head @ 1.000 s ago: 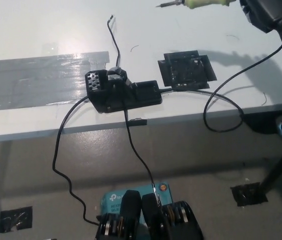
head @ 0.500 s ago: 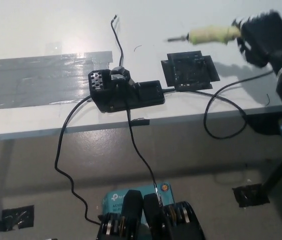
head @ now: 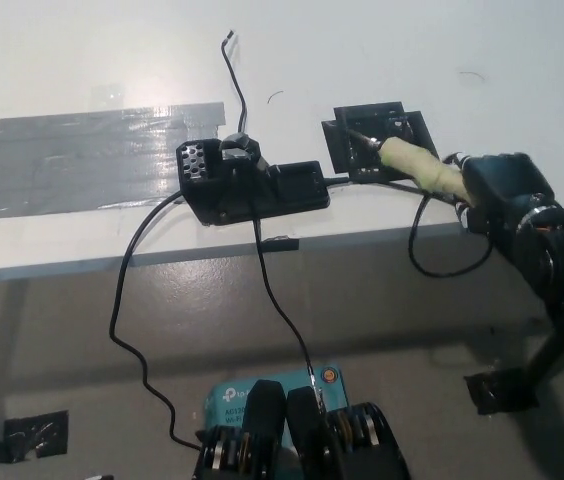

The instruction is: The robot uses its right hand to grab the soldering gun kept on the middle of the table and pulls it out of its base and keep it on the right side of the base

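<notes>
Black right hand grips soldering gun, tip over black pad.

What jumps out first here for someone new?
The black right robot hand at the table's right edge, gripping the yellow-handled soldering gun, its tip over the black taped patch. Next, the black base mid-table, with the grey tape patch to its left.

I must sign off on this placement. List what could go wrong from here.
1. The right hand holds the soldering gun with its tip over the black pad; released tilted, it may roll.
2. Its cord loops off the table edge and could drag it.
3. The hand is close to that edge, so a slip could drop the gun.
</notes>
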